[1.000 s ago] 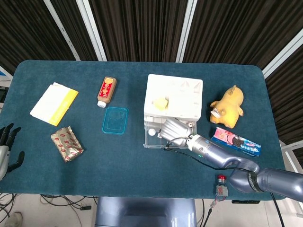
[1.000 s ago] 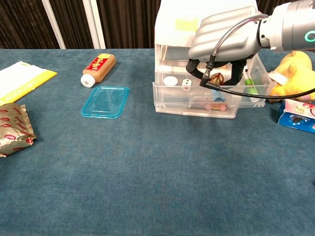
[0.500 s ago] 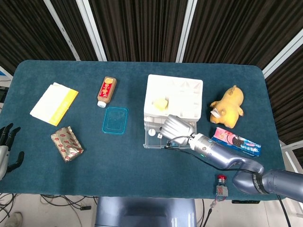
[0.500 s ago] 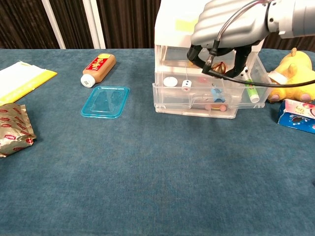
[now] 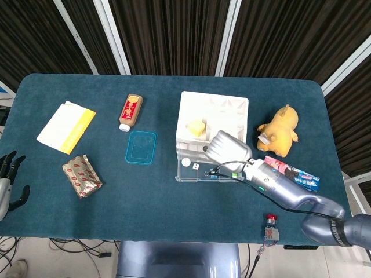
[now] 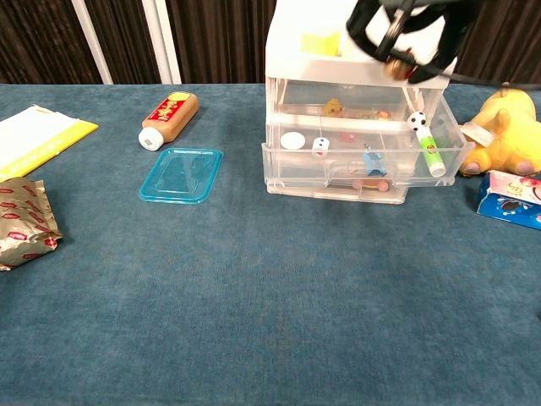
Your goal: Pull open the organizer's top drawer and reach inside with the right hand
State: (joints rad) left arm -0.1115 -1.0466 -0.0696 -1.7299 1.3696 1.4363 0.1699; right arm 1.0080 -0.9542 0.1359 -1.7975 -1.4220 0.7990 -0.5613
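Observation:
The white organizer (image 5: 212,118) (image 6: 355,148) stands right of centre. Its clear top drawer (image 6: 365,159) is pulled out toward me. Inside lie a white cap (image 6: 292,140), a die (image 6: 319,145), a green marker (image 6: 429,152) and other small pieces. My right hand (image 5: 227,149) (image 6: 406,30) hangs above the drawer's right part, partly cut off by the top of the chest view. It pinches a small brown object (image 6: 396,63) in its fingertips. My left hand (image 5: 8,180) sits at the table's near left edge with its fingers apart, holding nothing.
A brown bottle (image 5: 130,112) and a blue lid (image 5: 141,147) lie left of the organizer. Farther left are a yellow-white packet (image 5: 65,126) and a foil snack pack (image 5: 82,175). A yellow plush (image 5: 279,128) and a cookie box (image 5: 290,174) sit right of it.
My right hand has risen out of the open drawer, carrying the small brown object up and slightly right. The drawer's contents now show unobstructed. The left hand has not moved.

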